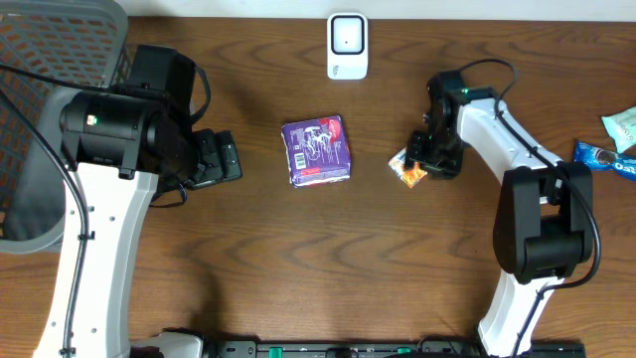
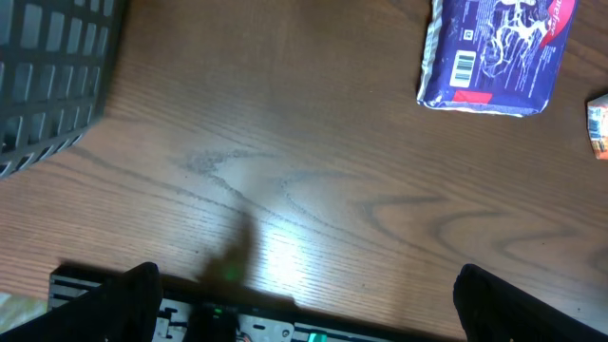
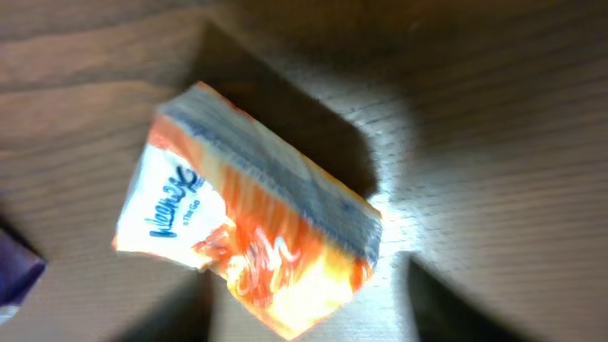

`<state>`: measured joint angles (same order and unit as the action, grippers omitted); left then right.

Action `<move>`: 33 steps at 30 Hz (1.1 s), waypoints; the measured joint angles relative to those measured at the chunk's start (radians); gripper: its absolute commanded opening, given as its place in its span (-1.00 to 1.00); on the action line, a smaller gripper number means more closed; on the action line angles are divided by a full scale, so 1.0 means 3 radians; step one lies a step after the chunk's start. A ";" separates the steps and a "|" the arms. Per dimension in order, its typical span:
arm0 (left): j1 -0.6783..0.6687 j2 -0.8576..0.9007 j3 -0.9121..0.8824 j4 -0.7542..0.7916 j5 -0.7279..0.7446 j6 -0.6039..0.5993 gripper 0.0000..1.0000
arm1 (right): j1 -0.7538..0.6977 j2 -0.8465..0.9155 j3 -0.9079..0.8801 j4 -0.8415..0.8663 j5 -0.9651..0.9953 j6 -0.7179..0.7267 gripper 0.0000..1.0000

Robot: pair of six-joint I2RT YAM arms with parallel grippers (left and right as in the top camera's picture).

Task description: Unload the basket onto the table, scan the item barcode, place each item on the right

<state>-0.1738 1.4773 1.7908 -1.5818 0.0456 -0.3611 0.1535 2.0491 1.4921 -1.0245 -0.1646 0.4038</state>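
Only my right gripper sits low: my left gripper point(image 1: 231, 159) is spread wide and empty, while my right gripper point(image 1: 422, 157) hovers over the orange pack point(image 3: 256, 218), jaws too blurred to tell. That pack lies on the table, right of the purple pack point(image 1: 317, 150). I judge this the pick-up step; next calls for a firm grip, then its barcode turned toward the scanner point(image 1: 347, 45).
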 measured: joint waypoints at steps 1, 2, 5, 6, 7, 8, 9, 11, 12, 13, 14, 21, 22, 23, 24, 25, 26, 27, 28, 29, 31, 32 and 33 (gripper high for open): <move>0.0000 0.0000 0.0000 0.0000 0.0000 0.0000 0.96 | -0.0008 0.0014 0.0116 -0.0083 0.0011 -0.0090 0.99; 0.0000 0.0000 0.0000 -0.0001 0.0000 0.0000 0.96 | -0.0014 0.0018 0.0212 -0.0104 0.0017 -0.0178 0.98; 0.0000 0.0000 0.0000 -0.0001 0.0000 0.0000 0.96 | -0.0018 0.0017 0.0468 -0.0066 0.0031 -0.0520 0.79; 0.0000 0.0000 0.0000 -0.0001 0.0000 0.0000 0.96 | -0.0017 0.0017 0.0516 0.0008 0.0033 -0.0682 0.64; 0.0000 0.0000 0.0000 -0.0001 0.0000 0.0000 0.95 | -0.0015 0.0017 0.0544 0.0079 0.0034 -0.0896 0.50; 0.0000 0.0000 0.0000 -0.0001 0.0000 0.0000 0.96 | -0.0015 0.0017 0.0546 0.0107 0.0041 -0.1021 0.41; 0.0000 0.0000 0.0000 0.0000 0.0000 0.0000 0.96 | -0.0015 0.0017 0.0546 0.0130 0.0039 -0.1189 0.36; 0.0000 0.0000 0.0000 -0.0001 0.0000 0.0000 0.95 | -0.0015 0.0018 0.0529 0.0169 0.0042 -0.1453 0.31; 0.0000 0.0000 0.0000 0.0000 0.0000 0.0000 0.96 | -0.0015 0.0018 0.0507 0.0179 0.0039 -0.1607 0.31; 0.0000 0.0000 0.0000 -0.0001 0.0000 0.0000 0.96 | -0.0015 0.0018 0.0474 0.0183 0.0028 -0.1771 0.31; 0.0000 0.0000 0.0000 -0.0001 0.0000 0.0000 0.96 | -0.0015 0.0018 0.0443 0.0182 0.0014 -0.1888 0.33; 0.0000 0.0000 0.0000 -0.0001 0.0000 0.0000 0.96 | -0.0018 0.0018 -0.0067 0.0221 -0.0383 -0.2691 0.25; 0.0000 0.0000 0.0000 -0.0001 0.0001 0.0000 0.96 | -0.0019 0.0018 -0.0135 0.0257 -0.0425 -0.2754 0.18; 0.0000 0.0000 0.0000 -0.0001 0.0001 0.0000 0.96 | -0.0027 0.0018 -0.0191 0.0305 -0.0455 -0.2803 0.11; 0.0000 0.0000 0.0000 0.0000 0.0000 0.0000 0.96 | -0.0039 0.0018 -0.0237 0.0347 -0.0483 -0.2842 0.05; 0.0000 0.0000 0.0000 -0.0001 0.0001 0.0000 0.96 | -0.0057 0.0018 -0.0273 0.0385 -0.0505 -0.2865 0.05; 0.0000 0.0000 0.0000 -0.0001 0.0000 0.0000 0.96 | -0.0086 0.0018 -0.0318 0.0434 -0.0524 -0.2895 0.06; 0.0000 0.0000 0.0000 -0.0001 0.0000 0.0000 0.96 | -0.0108 0.0018 -0.0348 0.0473 -0.0539 -0.2899 0.05; 0.0000 0.0000 0.0000 -0.0001 0.0000 0.0000 0.96 | -0.0123 0.0017 -0.0359 0.0491 -0.0571 -0.2900 0.04; 0.0000 0.0000 0.0000 -0.0001 0.0000 0.0000 0.96 | -0.0145 0.0017 -0.0360 0.0520 -0.0587 -0.2900 0.04; 0.0000 0.0000 0.0000 -0.0001 0.0000 0.0000 0.96 | -0.0173 0.0017 -0.0360 0.0547 -0.0649 -0.2897 0.04; 0.0000 0.0000 0.0000 0.0000 0.0000 0.0000 0.96 | -0.0182 0.0017 -0.0365 0.0554 -0.0701 -0.2897 0.05; 0.0000 0.0000 0.0000 -0.0001 0.0000 0.0000 0.95 | -0.0192 0.0017 -0.0370 0.0556 -0.0767 -0.2895 0.07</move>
<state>-0.1738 1.4773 1.7908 -1.5822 0.0456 -0.3611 0.0959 2.0541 1.3811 -0.8577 -0.3946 -0.4648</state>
